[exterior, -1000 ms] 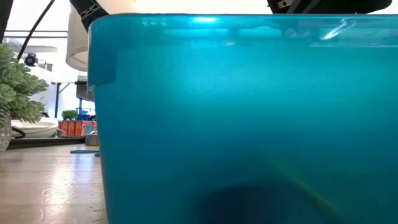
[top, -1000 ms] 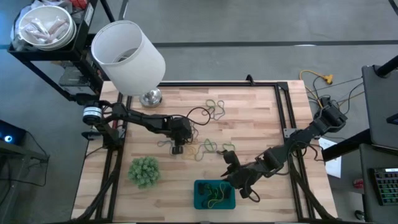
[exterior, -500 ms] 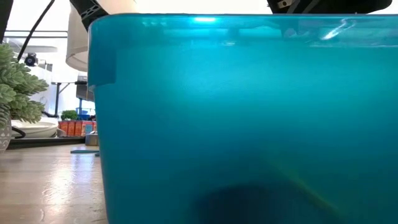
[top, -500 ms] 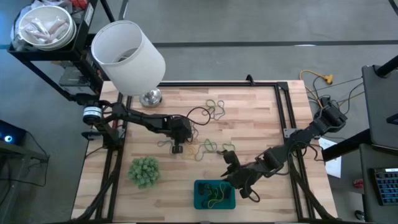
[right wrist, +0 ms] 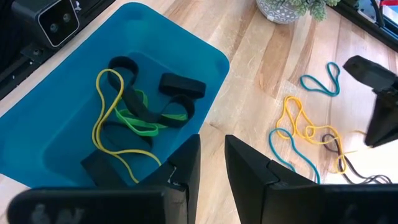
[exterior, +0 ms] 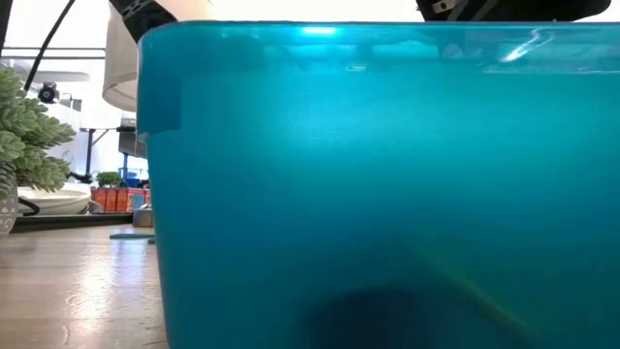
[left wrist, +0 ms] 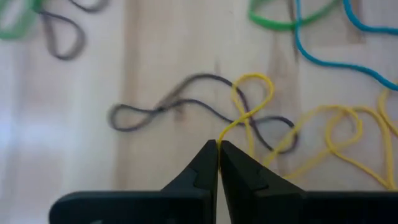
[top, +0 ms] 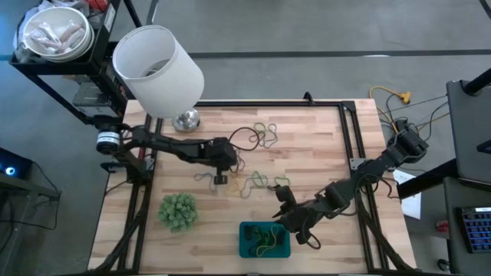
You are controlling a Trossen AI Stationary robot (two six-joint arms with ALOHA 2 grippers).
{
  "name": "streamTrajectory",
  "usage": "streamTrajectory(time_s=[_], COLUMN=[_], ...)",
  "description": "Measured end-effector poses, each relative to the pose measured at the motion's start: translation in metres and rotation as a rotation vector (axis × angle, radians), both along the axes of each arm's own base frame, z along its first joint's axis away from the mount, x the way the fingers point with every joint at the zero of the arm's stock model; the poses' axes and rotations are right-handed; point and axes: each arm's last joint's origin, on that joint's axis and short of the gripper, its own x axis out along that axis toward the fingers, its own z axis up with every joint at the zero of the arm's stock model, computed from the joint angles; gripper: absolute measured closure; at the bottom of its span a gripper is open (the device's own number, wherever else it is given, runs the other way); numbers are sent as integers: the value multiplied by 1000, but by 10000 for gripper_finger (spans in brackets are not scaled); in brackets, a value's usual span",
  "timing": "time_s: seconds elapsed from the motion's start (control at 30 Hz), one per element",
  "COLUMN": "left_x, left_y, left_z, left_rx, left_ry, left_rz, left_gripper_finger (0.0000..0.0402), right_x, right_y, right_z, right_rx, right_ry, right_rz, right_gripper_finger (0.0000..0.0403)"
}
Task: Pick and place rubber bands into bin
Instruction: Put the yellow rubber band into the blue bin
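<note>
The left tool [left wrist: 218, 147] had its fingers pressed together, pinching one yellow rubber band [left wrist: 252, 102] that crossed one grey band [left wrist: 186, 106] on the table [top: 322, 146]. The right tool [right wrist: 211, 163] hovered over the bin's [right wrist: 205, 56] rim, fingers narrowly apart and holding nothing. Inside the bin lay one yellow loop [right wrist: 109, 134], one green loop [right wrist: 146, 121] and three black bands [right wrist: 181, 85]. No writing was readable.

Left pincer [left wrist: 218, 148] pinches a yellow rubber band [left wrist: 252, 106].
</note>
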Motion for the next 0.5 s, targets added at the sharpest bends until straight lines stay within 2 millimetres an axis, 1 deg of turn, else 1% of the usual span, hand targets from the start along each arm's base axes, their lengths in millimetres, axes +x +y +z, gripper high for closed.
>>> streamTrajectory(time_s=[0.23,0.5], left_x=[0,-3], left_y=[-8,-31], left_z=[22,46], left_rx=[117,160], left_ry=[-106,-228], left_rz=[42,-22], left_gripper_finger=[401,401], right_x=[0,0], right_y=[0,0], right_z=[0,0], right_rx=[-1,-6], right_ry=[1,4], right_rz=[0,2], right_gripper_finger=[335,335])
